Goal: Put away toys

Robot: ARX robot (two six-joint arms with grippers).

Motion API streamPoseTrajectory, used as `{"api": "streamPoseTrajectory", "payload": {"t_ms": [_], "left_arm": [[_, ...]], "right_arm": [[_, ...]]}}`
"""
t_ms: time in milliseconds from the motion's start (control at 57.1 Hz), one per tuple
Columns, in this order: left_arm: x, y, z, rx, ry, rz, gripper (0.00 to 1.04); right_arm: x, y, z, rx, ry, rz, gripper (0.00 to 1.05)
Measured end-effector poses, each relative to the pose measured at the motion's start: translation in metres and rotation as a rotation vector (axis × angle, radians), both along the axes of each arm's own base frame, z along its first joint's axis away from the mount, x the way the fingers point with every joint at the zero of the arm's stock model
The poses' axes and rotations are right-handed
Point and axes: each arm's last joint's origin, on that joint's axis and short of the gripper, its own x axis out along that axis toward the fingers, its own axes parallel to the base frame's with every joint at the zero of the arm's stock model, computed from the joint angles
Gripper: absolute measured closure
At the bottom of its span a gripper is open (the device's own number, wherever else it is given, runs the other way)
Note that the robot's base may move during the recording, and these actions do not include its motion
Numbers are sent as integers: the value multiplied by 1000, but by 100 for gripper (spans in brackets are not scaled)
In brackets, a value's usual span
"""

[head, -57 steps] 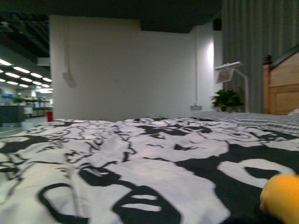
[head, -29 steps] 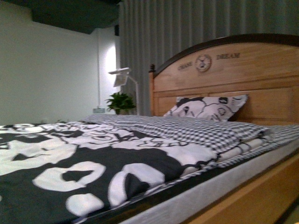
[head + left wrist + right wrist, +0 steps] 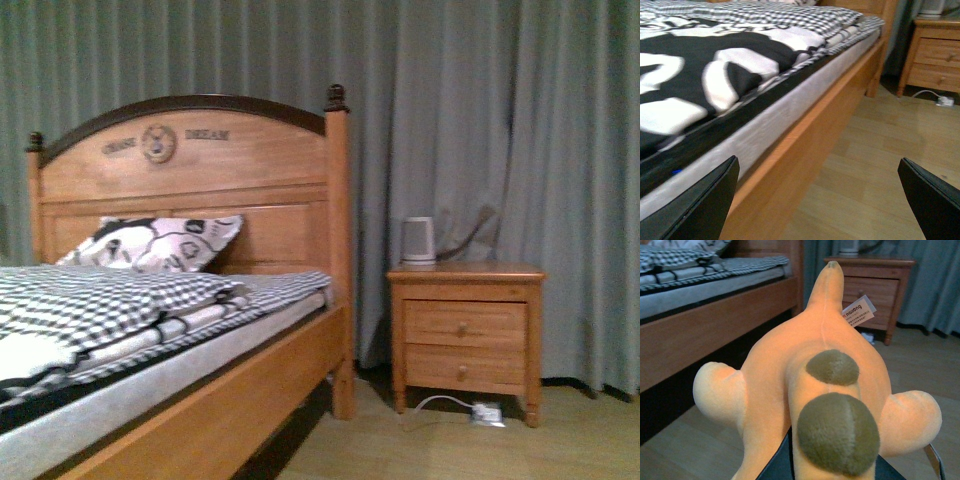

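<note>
Right gripper (image 3: 850, 471) is closed on the orange plush toy (image 3: 825, 370). The toy is held clear of the floor and fills the right wrist view, with a white tag (image 3: 858, 310) at its far end. Left gripper (image 3: 817, 165) is empty, fingers (image 3: 700, 205) spread wide, above the wooden floor (image 3: 875, 165) beside the bed frame (image 3: 805, 150). A black-and-white duvet (image 3: 700, 65) lies on the bed. Beyond, a patterned pillow (image 3: 155, 243) leans against the headboard (image 3: 190, 170). A nightstand (image 3: 466, 325) stands beside the bed, with a grey curtain (image 3: 500, 110) behind.
</note>
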Motion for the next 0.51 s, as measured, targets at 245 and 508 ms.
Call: {"api": "streamPoseTrajectory", "payload": {"t_ms": [245, 508], "left_arm": [[0, 0, 0, 0, 0, 0, 6], [0, 0, 0, 0, 0, 0, 6]], "right_arm": [[0, 0, 0, 0, 0, 0, 95], [0, 0, 0, 0, 0, 0, 95]]}}
